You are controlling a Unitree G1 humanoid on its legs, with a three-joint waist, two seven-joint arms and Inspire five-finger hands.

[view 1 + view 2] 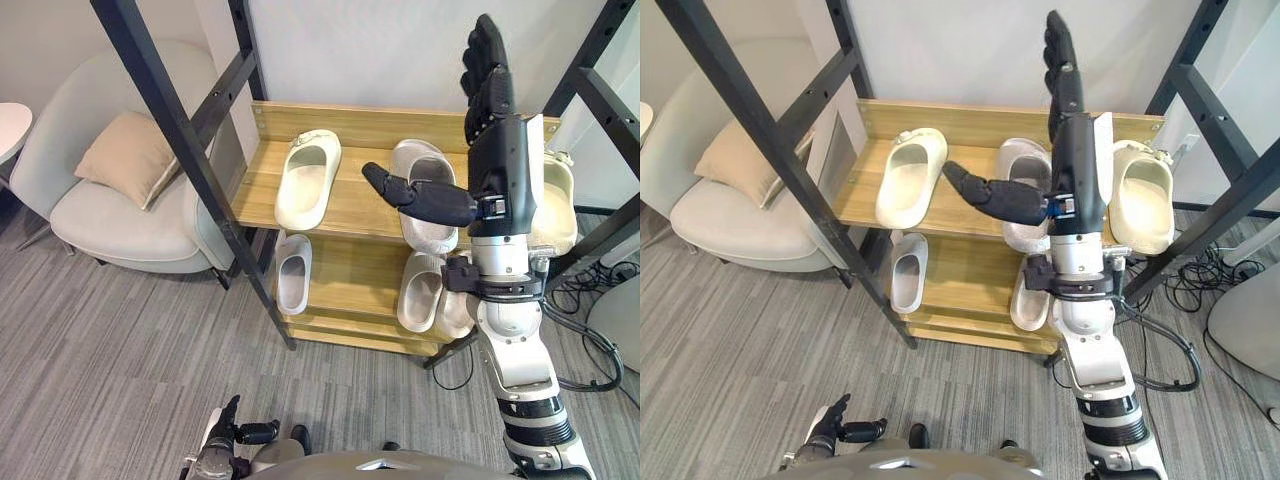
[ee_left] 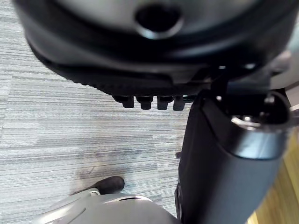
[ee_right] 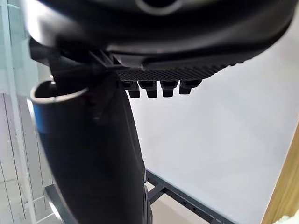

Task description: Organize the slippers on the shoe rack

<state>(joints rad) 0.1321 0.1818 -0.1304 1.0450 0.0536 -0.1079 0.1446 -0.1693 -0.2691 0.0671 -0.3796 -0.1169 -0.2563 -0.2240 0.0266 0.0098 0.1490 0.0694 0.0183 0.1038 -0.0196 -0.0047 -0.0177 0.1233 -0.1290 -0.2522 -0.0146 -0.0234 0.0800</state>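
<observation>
I saw my left hand (image 1: 232, 436) low by the floor, relaxed and empty, slippers (image 1: 308, 178) lying on both shelves of the rack (image 1: 350, 125), and my right hand (image 1: 499, 165) raised before it, fingers straight, holding nothing.

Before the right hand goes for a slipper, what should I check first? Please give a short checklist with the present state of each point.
1. Right hand empty and open: ok. Its fingers are straight, its thumb is out, and it holds nothing.
2. Left hand out of the way: ok. It hangs low, away from the shoe rack.
3. Top shelf sorted in pairs: not ok. The pale grey slipper lies between the left cream slipper and the right cream slipper.
4. Lower shelf sorted: probably not ok. The small slipper lies alone at the left.
5. Lower right slippers neatly side by side: cannot tell, because the arm hides part of them.
</observation>
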